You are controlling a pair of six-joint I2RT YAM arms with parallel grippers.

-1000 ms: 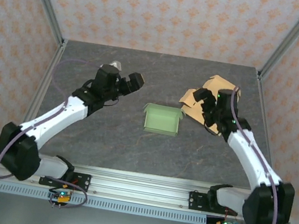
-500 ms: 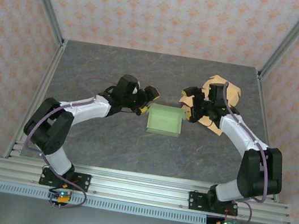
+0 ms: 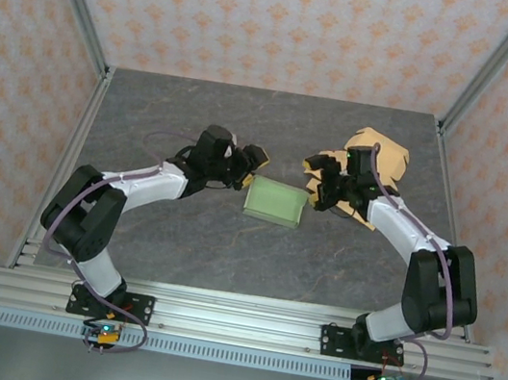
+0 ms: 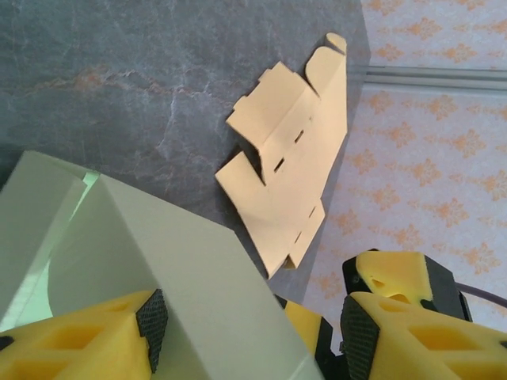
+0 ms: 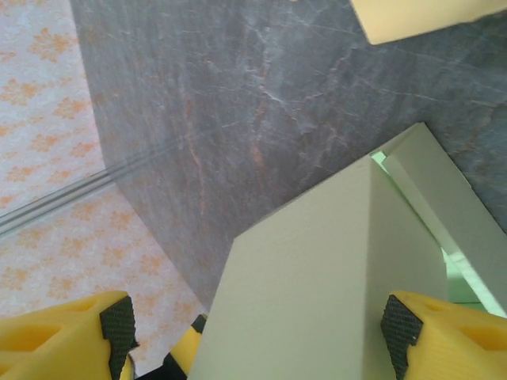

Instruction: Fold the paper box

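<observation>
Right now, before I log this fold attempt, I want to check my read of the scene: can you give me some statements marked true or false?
1. The green box sits between the left gripper and the right gripper. True.
2. The left gripper holds a tan sheet. False: the tan sheets lie flat, apart from it; its open jaws straddle a box wall.
3. The tan sheets lie at the far right of the table. True.
4. The right gripper hangs over the table's near edge. False: its open jaws straddle the box's right side.

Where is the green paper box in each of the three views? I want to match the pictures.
Top external: green box in the middle of the picture.
Left wrist: green box at lower left, close up.
Right wrist: green box at lower right, close up.
Shared landmark: the flat tan cardboard.
</observation>
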